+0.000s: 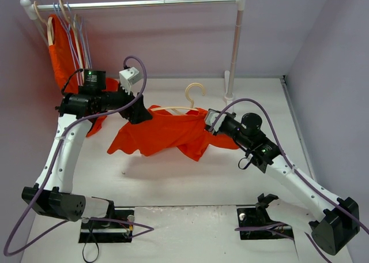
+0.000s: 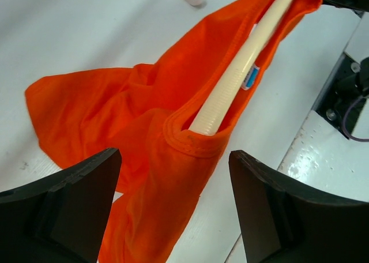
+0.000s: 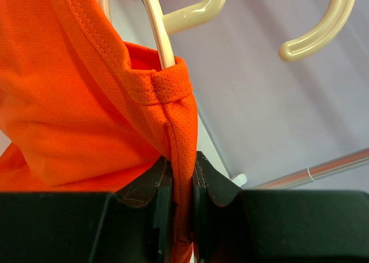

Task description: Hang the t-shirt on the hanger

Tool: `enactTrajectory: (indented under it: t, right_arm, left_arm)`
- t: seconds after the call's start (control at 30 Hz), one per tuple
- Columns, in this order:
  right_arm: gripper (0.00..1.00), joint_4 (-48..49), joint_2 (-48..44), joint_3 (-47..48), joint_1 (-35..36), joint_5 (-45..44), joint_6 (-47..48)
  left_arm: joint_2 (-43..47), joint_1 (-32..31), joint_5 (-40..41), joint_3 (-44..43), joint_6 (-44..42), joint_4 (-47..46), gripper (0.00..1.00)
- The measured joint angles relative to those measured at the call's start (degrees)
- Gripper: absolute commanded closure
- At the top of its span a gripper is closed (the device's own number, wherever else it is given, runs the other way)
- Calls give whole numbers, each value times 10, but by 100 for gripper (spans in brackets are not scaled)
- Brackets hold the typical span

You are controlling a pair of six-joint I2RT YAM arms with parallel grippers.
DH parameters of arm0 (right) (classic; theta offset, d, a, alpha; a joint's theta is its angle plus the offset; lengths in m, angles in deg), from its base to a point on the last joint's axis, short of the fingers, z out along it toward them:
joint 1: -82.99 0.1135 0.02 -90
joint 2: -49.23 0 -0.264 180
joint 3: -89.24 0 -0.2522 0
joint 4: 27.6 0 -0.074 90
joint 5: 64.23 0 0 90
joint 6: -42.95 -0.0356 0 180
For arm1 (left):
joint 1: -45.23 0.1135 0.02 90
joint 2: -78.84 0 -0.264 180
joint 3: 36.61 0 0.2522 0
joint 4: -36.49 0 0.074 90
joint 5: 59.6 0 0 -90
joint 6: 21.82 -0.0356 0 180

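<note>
Your right pincer [image 3: 183, 159] is clamped on the t-shirt [image 1: 167, 133]. In its wrist view the two fingers are pressed together on a stitched seam just below a hemmed edge.

Your left pincer [image 2: 174, 154] stands wide apart. The shirt's ribbed opening sits ahead of the gap, and fabric trails down between the two fingers [image 2: 81, 205] (I cannot tell whether cloth touches either one).

The hanger [image 2: 230, 84] is partly inside the shirt. One cream arm runs through the ribbed opening, with its end showing at the rim. From above, its hook [image 1: 195, 93] sticks out past the upper edge of the fabric, toward the back wall.

The shirt spans the gap between your two pincers over the middle of the surface [image 1: 173, 182], bunched and sagging on its left side.

At the back left, a rail [image 1: 144, 3] carries thin lilac wire hangers [image 1: 78, 38] and a second orange garment [image 1: 60, 61], off to the left of the shirt.
</note>
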Motion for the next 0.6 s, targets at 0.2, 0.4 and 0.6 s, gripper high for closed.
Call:
enactTrajectory:
  t: [0.2, 0.4, 0.6]
  right_arm:
    - [100, 0, 1, 0, 0, 3, 0]
    - [100, 0, 1, 0, 0, 7, 0]
    - [100, 0, 1, 0, 0, 11, 0]
  left_arm:
    - [-24, -21, -26, -2, -15, 25, 24]
    - [-51, -53, -22, -5, -23, 48, 24]
    - [-57, -68, -17, -17, -26, 51, 36]
